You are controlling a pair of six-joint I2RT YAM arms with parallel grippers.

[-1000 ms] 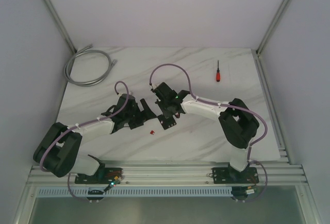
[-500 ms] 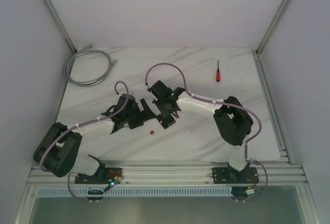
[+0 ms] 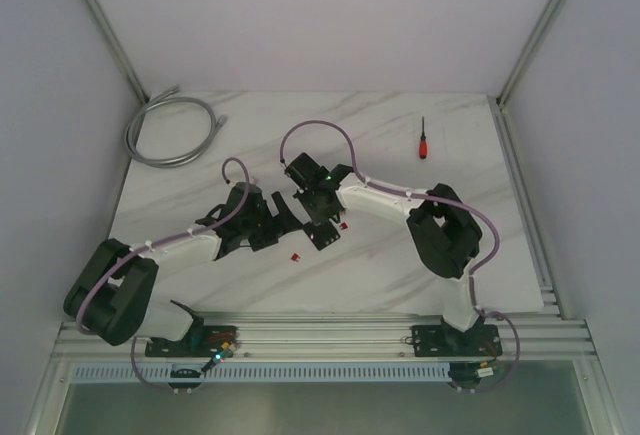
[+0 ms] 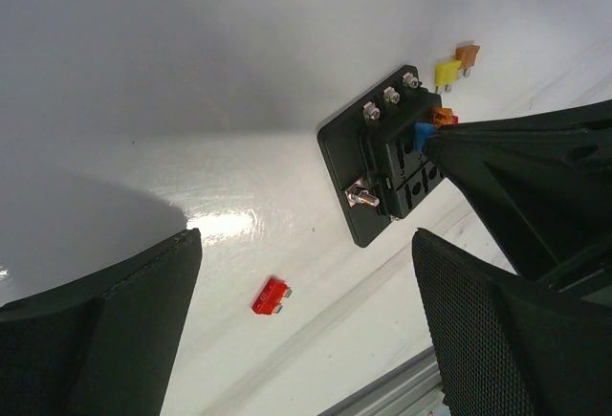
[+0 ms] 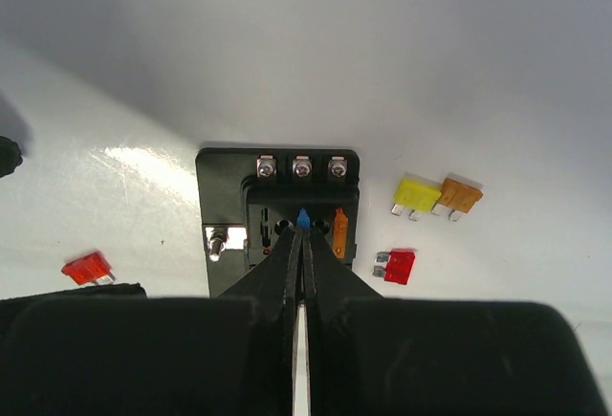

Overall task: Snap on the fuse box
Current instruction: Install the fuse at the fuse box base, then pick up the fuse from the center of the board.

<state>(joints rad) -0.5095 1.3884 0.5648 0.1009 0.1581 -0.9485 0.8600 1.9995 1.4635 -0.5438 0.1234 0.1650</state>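
- The left gripper (image 4: 306,339) hangs low over the table with its padded fingers spread wide and nothing between them. A loose red fuse (image 4: 271,296) lies on the surface just ahead of it.
- The right gripper (image 5: 302,236) has its fingertips pressed together. The tips meet a blue fuse (image 5: 303,217) standing in the fuse box (image 5: 226,182); whether they nip it or only push on it cannot be told.
- The fuse box lies flat near the middle of the table, between the two grippers.
- It looks like light, stiff black plastic, likely to skate on the glossy top when pushed. The flat outer edges of its base plate seem the safest hold, clear of the small metal screws and slots.
- A yellow fuse (image 5: 417,194) and others lie just beside the box.
- The table (image 3: 420,265) is smooth white marble-pattern, shiny with glare.
- Farther back lie a red-handled screwdriver (image 3: 423,141) at right and a coiled grey cable (image 3: 170,130) at left.
- Plain pale walls (image 3: 300,15) enclose the space.
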